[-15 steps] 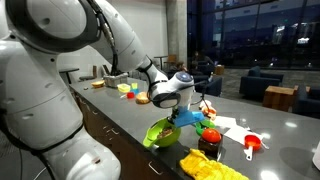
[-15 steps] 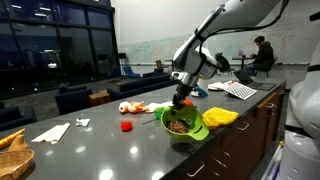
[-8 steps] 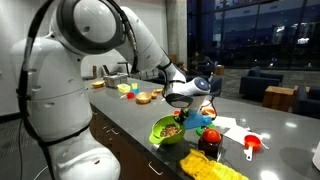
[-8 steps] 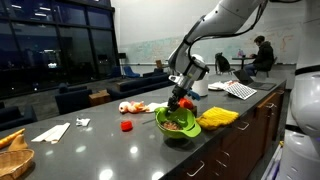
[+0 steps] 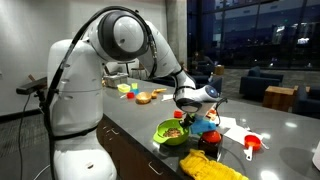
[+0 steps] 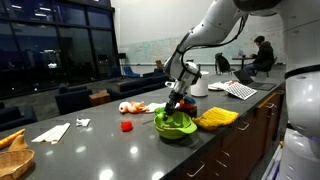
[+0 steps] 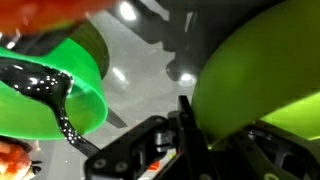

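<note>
**Dark counter (image 6: 110, 140), green bowl (image 6: 176, 128) near the edge**

My claw (image 6: 178, 107) looks pinched on the bowl's rim (it has a little food in it), just beside the yellow cloth (image 6: 217, 117). If I tug too hard, it could tip and spill

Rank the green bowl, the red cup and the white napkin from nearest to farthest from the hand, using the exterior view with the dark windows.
1. green bowl: directly beneath the hand.
2. red cup: on the counter, picture-left of the bowl.
3. white napkin: far picture-left, well beyond the cup.
</note>
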### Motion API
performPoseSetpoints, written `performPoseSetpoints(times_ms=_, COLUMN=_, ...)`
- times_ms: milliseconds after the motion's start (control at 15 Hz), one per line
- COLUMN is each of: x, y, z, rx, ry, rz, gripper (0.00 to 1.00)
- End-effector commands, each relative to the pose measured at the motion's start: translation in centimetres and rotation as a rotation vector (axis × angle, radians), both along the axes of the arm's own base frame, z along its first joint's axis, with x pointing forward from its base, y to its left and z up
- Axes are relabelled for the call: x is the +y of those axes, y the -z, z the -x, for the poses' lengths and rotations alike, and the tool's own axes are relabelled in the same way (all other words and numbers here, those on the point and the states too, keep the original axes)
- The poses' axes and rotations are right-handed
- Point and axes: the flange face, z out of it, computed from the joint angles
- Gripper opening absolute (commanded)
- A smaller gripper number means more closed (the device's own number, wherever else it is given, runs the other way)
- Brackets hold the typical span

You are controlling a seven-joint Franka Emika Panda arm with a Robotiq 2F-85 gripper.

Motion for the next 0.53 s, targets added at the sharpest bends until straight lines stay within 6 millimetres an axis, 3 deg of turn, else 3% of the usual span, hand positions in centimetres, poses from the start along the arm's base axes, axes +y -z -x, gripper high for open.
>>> performPoseSetpoints(times_ms=0, x=0.5, y=-0.3, z=-1.4, rx=0.005, ry=-0.028, rz=-0.008, gripper=0.43)
performPoseSetpoints(times_ms=467, x=4.1, y=-2.8, z=-2.6, rx=0.042, ry=-0.134, rz=0.135, gripper=0.89)
